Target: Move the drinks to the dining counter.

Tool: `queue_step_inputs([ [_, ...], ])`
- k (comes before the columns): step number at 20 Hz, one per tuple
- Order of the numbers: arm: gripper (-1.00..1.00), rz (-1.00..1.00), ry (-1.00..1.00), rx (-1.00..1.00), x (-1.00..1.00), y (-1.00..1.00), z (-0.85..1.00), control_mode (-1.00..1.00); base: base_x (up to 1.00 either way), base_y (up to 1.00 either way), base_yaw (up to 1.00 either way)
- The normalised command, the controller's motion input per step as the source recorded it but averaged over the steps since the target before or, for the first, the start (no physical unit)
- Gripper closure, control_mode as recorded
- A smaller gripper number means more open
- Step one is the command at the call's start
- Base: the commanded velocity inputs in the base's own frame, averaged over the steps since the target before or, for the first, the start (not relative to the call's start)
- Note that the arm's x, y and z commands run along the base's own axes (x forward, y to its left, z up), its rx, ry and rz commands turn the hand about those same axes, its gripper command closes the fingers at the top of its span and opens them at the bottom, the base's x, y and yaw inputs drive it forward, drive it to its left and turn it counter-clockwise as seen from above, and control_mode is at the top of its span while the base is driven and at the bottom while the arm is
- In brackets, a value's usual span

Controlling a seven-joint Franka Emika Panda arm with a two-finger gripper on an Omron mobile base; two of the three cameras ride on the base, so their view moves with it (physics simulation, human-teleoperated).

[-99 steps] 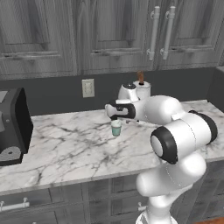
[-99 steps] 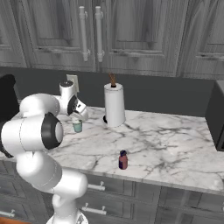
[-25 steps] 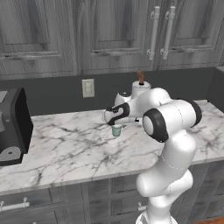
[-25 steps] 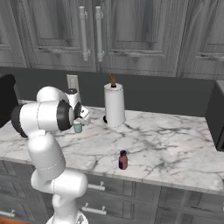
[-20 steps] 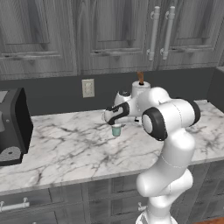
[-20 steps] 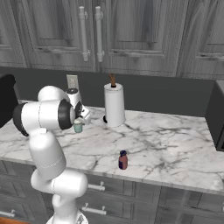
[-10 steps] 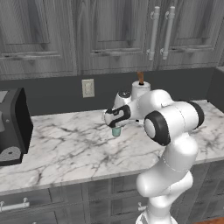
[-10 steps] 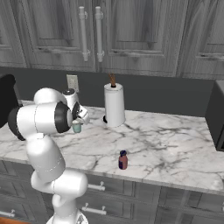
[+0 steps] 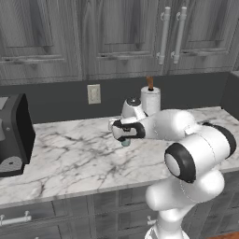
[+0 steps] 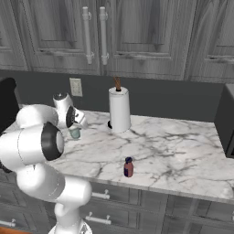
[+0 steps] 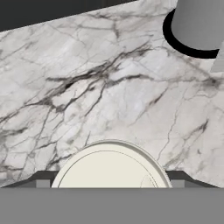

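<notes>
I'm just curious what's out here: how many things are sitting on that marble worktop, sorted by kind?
Drinks: 2, the teal cup under the robot's gripper and the dark-purple drink container.
Paper-towel rolls: 1.
Black appliances: 2.
Total: 5

The teal cup [image 9: 125, 142] is mostly hidden under the pincer [image 9: 122, 139] from the left; its lid [image 11: 111, 166] is cut off by the hand view's lower edge. The fingertips barely show, so contact seems undecided. The paper-towel roll [image 11: 200, 22] runs off the top.
</notes>
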Motion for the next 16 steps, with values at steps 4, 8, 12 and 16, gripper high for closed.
queue_step_inputs([
  [4, 1.00, 0.13, 0.04, -0.03, -0.53, 0.00, 0.82, -1.00, 0.00, 0.00, 0.00],
  [8, 1.00, 0.12, 0.08, 0.00, -0.61, -0.04, 0.66, -1.00, 0.00, 0.00, 0.00],
  [12, 1.00, 0.07, -0.04, 0.00, -0.92, -0.29, 0.22, -1.00, 0.00, 0.00, 0.00],
  [16, 1.00, 0.05, -0.13, 0.00, -0.90, -0.30, 0.15, -1.00, 0.00, 0.00, 0.00],
])
